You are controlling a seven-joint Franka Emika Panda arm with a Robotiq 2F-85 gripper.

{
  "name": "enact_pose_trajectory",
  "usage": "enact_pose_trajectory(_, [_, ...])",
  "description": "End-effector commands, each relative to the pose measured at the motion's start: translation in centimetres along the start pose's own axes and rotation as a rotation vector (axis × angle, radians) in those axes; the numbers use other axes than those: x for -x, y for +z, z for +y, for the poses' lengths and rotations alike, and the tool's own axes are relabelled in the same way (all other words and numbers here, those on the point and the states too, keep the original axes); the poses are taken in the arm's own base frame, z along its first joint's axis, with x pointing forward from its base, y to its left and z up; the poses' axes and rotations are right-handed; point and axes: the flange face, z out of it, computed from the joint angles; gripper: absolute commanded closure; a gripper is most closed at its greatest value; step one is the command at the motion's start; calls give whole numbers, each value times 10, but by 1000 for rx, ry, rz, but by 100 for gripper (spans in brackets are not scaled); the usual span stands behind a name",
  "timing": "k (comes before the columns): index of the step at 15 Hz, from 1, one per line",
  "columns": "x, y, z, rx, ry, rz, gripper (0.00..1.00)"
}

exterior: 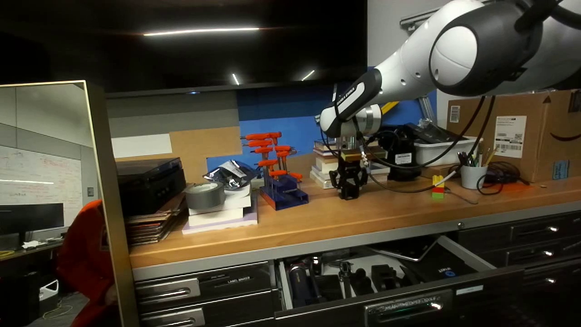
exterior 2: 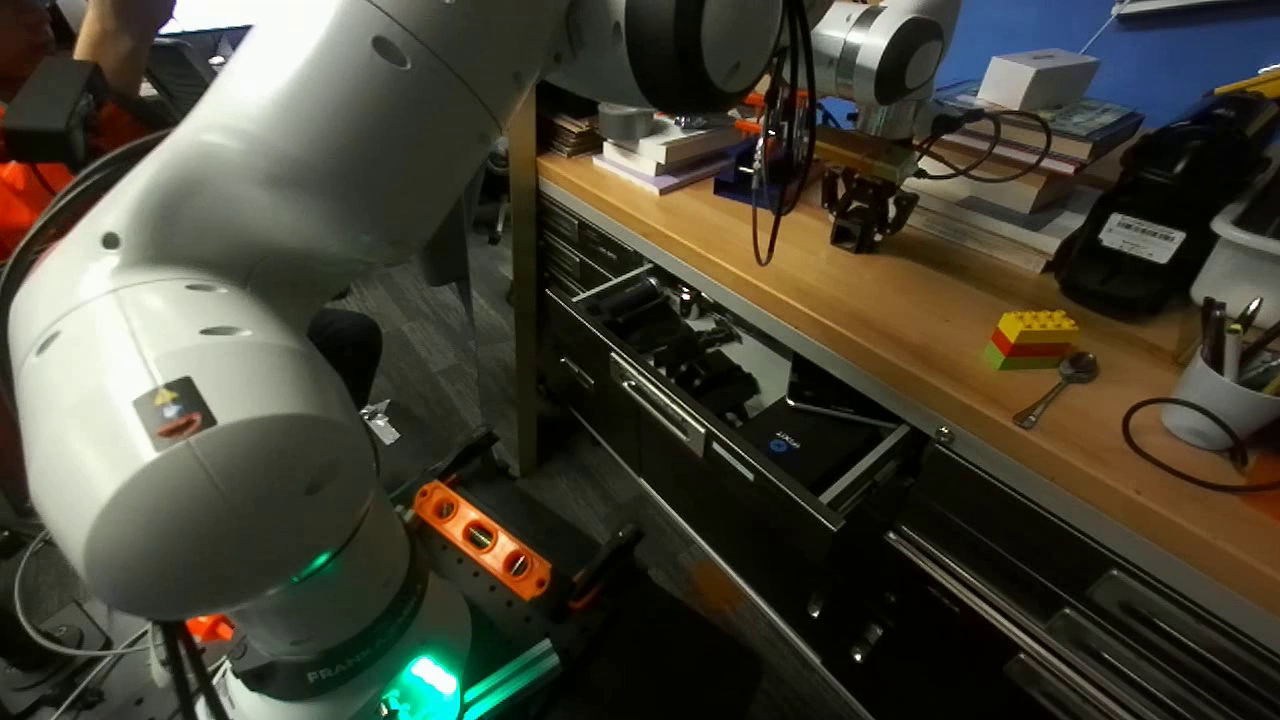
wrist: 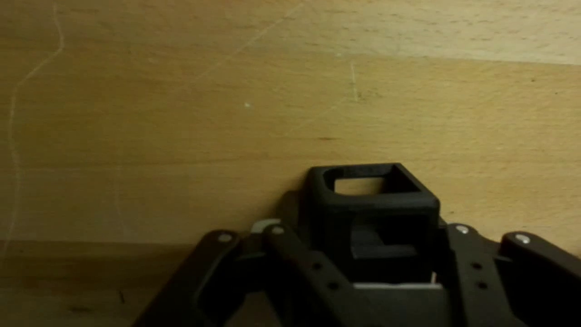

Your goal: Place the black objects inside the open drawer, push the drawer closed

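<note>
A hollow black box-shaped object (wrist: pixel 376 203) with open windows sits between the fingers of my gripper (wrist: pixel 366 220) in the wrist view. The fingers are closing on its two sides. In both exterior views the gripper (exterior: pixel 348 179) (exterior 2: pixel 870 205) points down at the wooden worktop, with the black object (exterior: pixel 348 192) (exterior 2: pixel 850 237) at its tips. I cannot tell whether the object touches the wood. The wide dark-grey drawer (exterior: pixel 490 293) (exterior 2: pixel 775 497) stands pulled out below the worktop. It holds several black items and a black box (exterior 2: pixel 808 440) with a blue logo.
On the worktop (exterior: pixel 390 211) stand a blue rack (exterior: pixel 286 197) of red-handled tools, book stacks (exterior: pixel 220 218) (exterior 2: pixel 1020 200), a black bag (exterior 2: pixel 1120 245), a toy brick block (exterior 2: pixel 1030 340), a spoon (exterior 2: pixel 1060 385) and a pen cup (exterior: pixel 473 177). A dark screen (exterior: pixel 181 50) hangs above.
</note>
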Motion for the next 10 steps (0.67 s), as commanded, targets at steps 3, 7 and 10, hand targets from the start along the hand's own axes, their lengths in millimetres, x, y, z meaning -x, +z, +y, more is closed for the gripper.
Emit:
enact_pose_trajectory(3, [-1,-7,5,-9,18,-28,75])
enact_pose_trajectory(7, [21,-17,-3,-18,11,-88,75])
enact_pose_trajectory(10, [50,-23,-13,-33,1,-135,75])
